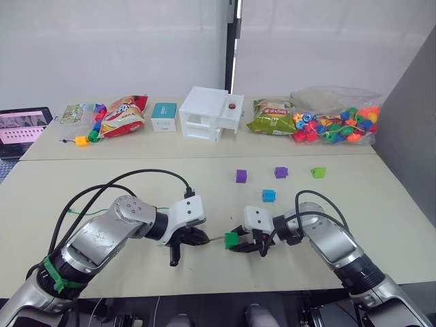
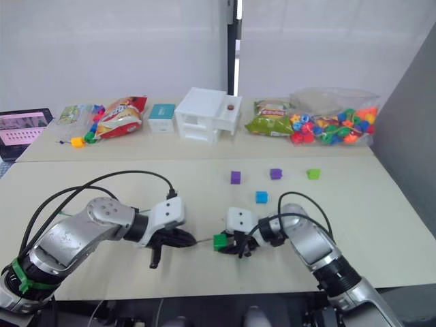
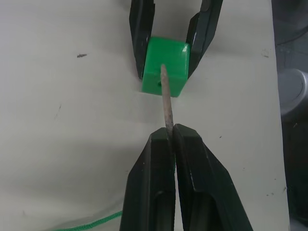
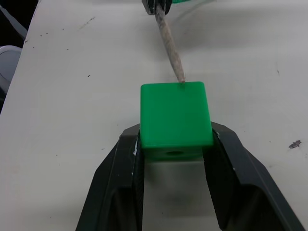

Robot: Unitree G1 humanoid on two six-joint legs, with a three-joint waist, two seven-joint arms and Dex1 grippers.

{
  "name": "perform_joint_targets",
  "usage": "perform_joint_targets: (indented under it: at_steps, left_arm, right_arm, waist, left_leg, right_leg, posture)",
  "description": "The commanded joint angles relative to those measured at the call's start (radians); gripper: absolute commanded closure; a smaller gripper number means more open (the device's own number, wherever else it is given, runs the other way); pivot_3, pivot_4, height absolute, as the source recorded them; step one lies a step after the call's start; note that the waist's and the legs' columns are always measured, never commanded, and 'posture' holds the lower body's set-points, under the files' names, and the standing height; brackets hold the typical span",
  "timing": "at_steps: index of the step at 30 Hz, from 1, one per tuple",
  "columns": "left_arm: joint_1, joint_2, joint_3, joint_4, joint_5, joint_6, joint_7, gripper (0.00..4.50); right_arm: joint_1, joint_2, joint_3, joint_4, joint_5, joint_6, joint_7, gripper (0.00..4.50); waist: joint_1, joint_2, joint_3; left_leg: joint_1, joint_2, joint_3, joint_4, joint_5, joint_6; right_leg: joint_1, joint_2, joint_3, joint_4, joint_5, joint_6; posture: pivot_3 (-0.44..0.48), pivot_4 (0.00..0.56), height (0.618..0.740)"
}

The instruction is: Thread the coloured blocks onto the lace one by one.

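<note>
My right gripper (image 4: 174, 134) is shut on a dark green block (image 4: 175, 119) near the table's front edge, also seen as the block (image 1: 231, 239). My left gripper (image 3: 172, 131) is shut on the lace's pale stiff tip (image 3: 166, 103). The tip's point is at the block's top edge, above its hole. The lace's green cord (image 3: 91, 223) trails back behind the left gripper (image 1: 202, 238). Farther back on the table lie two purple blocks (image 1: 241, 176) (image 1: 281, 172), a light green block (image 1: 318, 172) and a blue block (image 1: 268, 196).
Along the back stand a bag of mixed beads (image 1: 337, 122), a white box (image 1: 208, 112), two snack bags (image 1: 122, 116) (image 1: 269, 117), a teal box (image 1: 163, 117) and a small yellow cube (image 1: 81, 141). A laptop (image 1: 20, 126) sits far left.
</note>
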Motion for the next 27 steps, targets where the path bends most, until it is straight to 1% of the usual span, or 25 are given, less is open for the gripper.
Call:
perform_joint_targets:
  at_steps: [1, 7, 13, 17, 27]
  left_arm:
    - [-0.034, 0.010, -0.009, -0.032, -0.018, 0.026, -0.014, 4.50]
    - [-0.035, 0.033, -0.020, -0.039, -0.015, 0.046, -0.013, 4.50]
    - [-0.018, 0.068, -0.016, -0.026, -0.007, 0.020, -0.028, 4.50]
    - [-0.015, 0.075, -0.035, -0.014, 0.009, 0.003, -0.035, 4.50]
    - [-0.021, 0.048, -0.065, 0.027, 0.030, -0.037, -0.031, 4.50]
  right_arm:
    - [0.009, -0.009, -0.010, -0.036, 0.001, 0.013, -0.019, 3.31]
    - [0.019, -0.017, -0.011, -0.048, 0.004, 0.022, -0.028, 3.31]
    - [0.027, -0.023, -0.010, -0.056, 0.006, 0.024, -0.035, 3.31]
    - [0.027, -0.026, -0.007, -0.059, 0.005, 0.023, -0.041, 3.31]
    - [0.029, -0.024, -0.002, -0.079, 0.007, 0.035, -0.047, 3.31]
  waist:
    - [-0.001, 0.000, 0.000]
    - [0.000, 0.000, 0.000]
    - [0.000, 0.000, 0.000]
    - [0.001, 0.000, 0.000]
    - [0.001, 0.000, 0.000]
  left_leg:
    - [0.000, 0.000, 0.000, 0.000, 0.000, 0.000]
    - [0.000, 0.000, 0.000, 0.000, 0.000, 0.000]
    - [0.000, 0.000, 0.000, 0.000, 0.000, 0.000]
    - [0.000, 0.000, 0.000, 0.000, 0.000, 0.000]
    - [0.000, 0.000, 0.000, 0.000, 0.000, 0.000]
  right_leg:
    - [0.000, 0.000, 0.000, 0.000, 0.000, 0.000]
    - [0.000, 0.000, 0.000, 0.000, 0.000, 0.000]
    - [0.000, 0.000, 0.000, 0.000, 0.000, 0.000]
    - [0.000, 0.000, 0.000, 0.000, 0.000, 0.000]
    - [0.000, 0.000, 0.000, 0.000, 0.000, 0.000]
  posture:
    - [0.000, 0.150, 0.740]
    - [0.000, 0.150, 0.740]
    - [0.000, 0.150, 0.740]
    - [0.000, 0.150, 0.740]
    - [0.000, 0.150, 0.740]
